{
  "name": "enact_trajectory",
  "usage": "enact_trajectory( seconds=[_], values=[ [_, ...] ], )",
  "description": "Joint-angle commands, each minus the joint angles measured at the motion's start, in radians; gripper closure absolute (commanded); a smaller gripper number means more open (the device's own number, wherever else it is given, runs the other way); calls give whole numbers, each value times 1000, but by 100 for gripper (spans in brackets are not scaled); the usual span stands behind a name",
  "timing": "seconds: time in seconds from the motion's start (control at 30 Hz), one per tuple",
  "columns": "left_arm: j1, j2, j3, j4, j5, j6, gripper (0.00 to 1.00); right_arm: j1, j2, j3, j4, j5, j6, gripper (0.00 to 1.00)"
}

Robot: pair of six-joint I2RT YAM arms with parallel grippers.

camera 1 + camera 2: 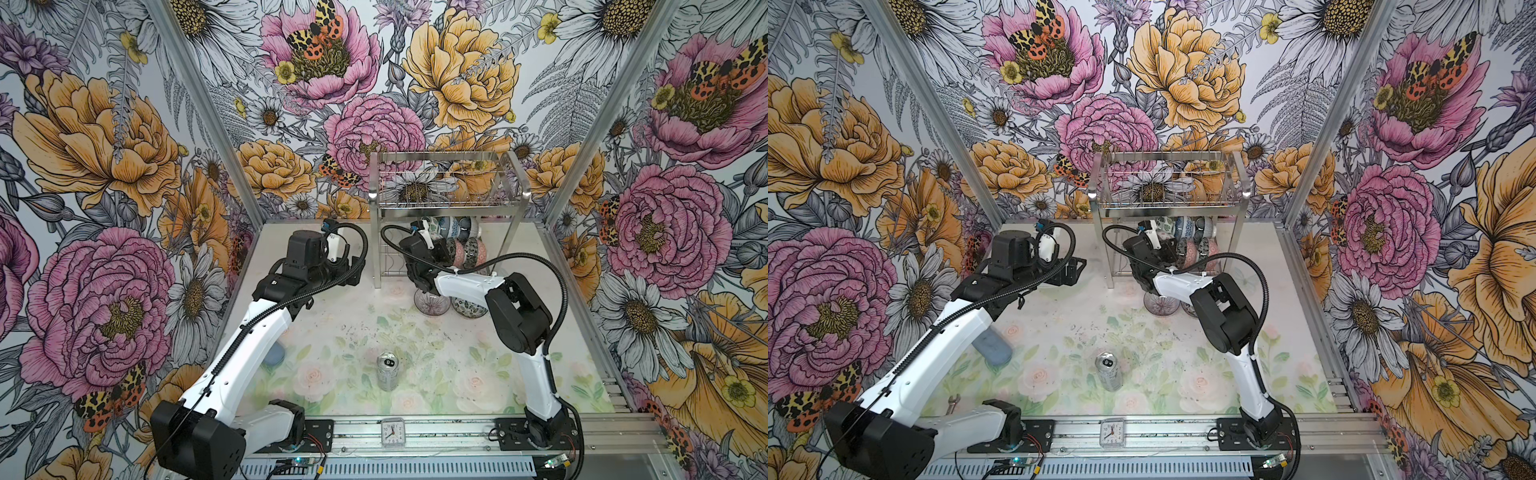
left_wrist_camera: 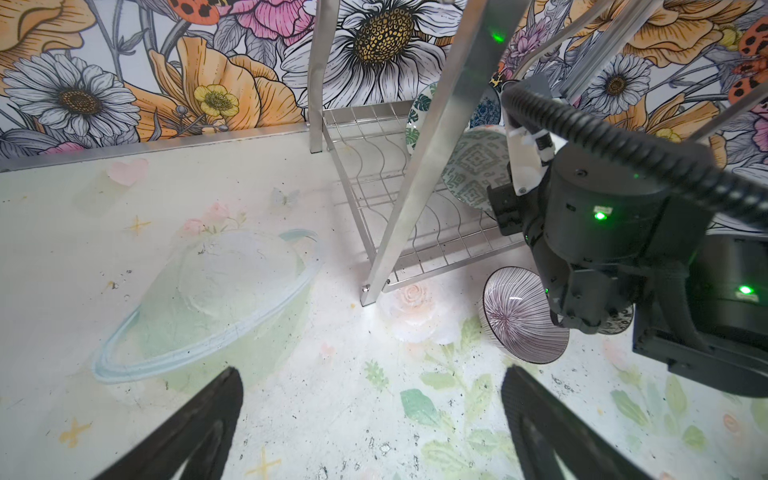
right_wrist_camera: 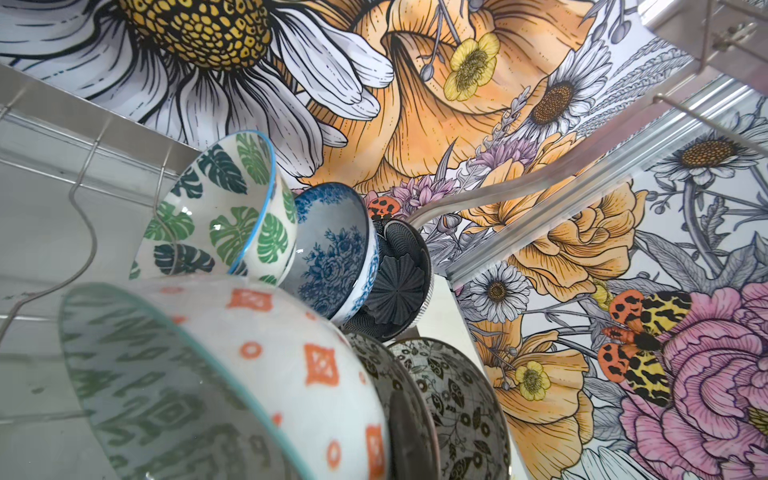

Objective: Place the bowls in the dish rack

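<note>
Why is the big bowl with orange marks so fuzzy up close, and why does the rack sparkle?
In the right wrist view the bowl with orange marks is very near the lens and blurs, the leaf bowl behind looks sharper; in both top views the dish rack glints white at its steel corners.

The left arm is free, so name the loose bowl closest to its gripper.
The purple-striped bowl, on the table by the rack's front leg. The dark-patterned bowl, also loose, sits farther right, partly behind the right arm.

lab booth: aluminium frame (image 1: 449, 432), floral walls (image 1: 104, 166)
</note>
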Motion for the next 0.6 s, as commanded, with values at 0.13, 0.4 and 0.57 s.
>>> enact_trajectory(
  seconds=[0.13, 0.4, 0.57],
  values=[
    [13, -22, -15, 9, 39, -2, 1, -11, 41, 70, -10, 46, -14, 100],
    [15, -20, -14, 9, 44, -2, 1, -11, 65, 70, -34, 34, -1, 100],
    [14, -25, -14, 8, 41, -3, 1, -10, 87, 85, -52, 33, -1, 100]
  ],
)
